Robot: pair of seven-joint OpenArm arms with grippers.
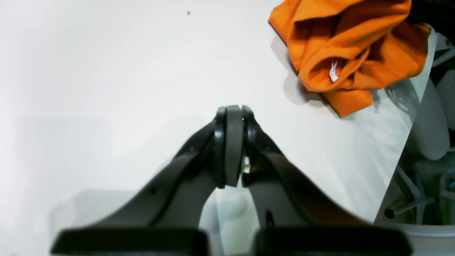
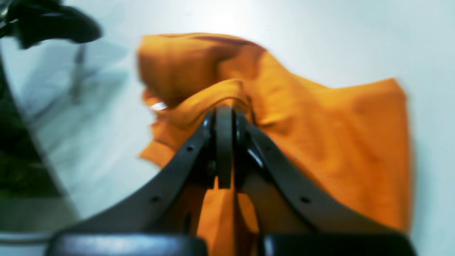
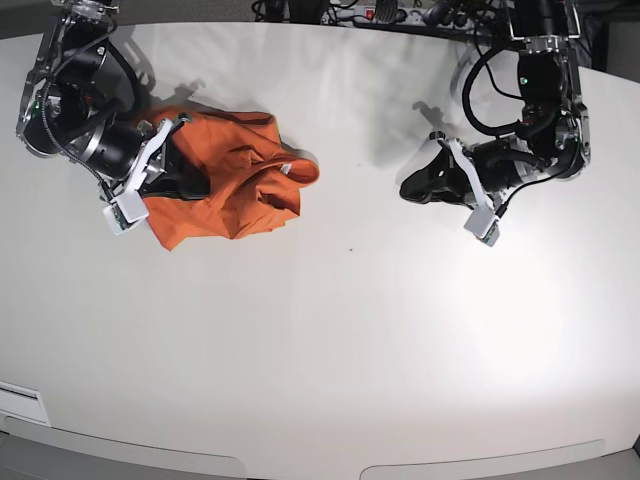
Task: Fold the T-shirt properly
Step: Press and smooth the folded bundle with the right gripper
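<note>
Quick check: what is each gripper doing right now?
Left gripper: shut, holding nothing, over the bare table.
Right gripper: shut on the T-shirt.

i count one orange t-shirt [image 3: 235, 180] with one white tag [image 1: 333, 72], two grippers, left [image 3: 412, 186] and right [image 3: 200, 185], one table [image 3: 330, 340].

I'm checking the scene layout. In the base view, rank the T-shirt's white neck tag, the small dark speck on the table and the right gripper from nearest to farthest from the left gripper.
1. Small dark speck, on bare table, below and toward the shirt.
2. White neck tag, on the T-shirt's near edge.
3. Right gripper, across the T-shirt, shut on its fabric.

Measured from the left gripper, which is shut over the table.
</note>
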